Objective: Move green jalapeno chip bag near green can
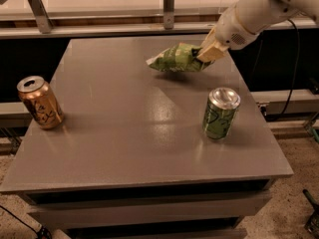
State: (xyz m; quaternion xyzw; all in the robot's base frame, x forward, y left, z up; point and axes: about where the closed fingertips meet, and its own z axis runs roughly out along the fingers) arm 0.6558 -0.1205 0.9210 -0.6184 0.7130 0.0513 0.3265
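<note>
Camera view looks down on a grey table (124,148). Taking its far edge as twelve o'clock, the gripper (209,51) sits at about one o'clock. It reaches in from the right on a white arm (254,11). Its tan fingers are pinched onto the right end of the chip bag (174,59), so the crinkled body trails out to the left. A shadow under the bag suggests it hangs just above the tabletop, probably so it can be carried without dragging.

The green can (221,113) stands upright at about four o'clock, towards the near right side and apart from the bag. Holding the bag by one end keeps the fingers clear of the can's silver top when the bag comes down beside it. The carry looks partly done, and the bag is not yet near the can. An orange can (40,102) stands at nine o'clock, well apart and out of the way.
</note>
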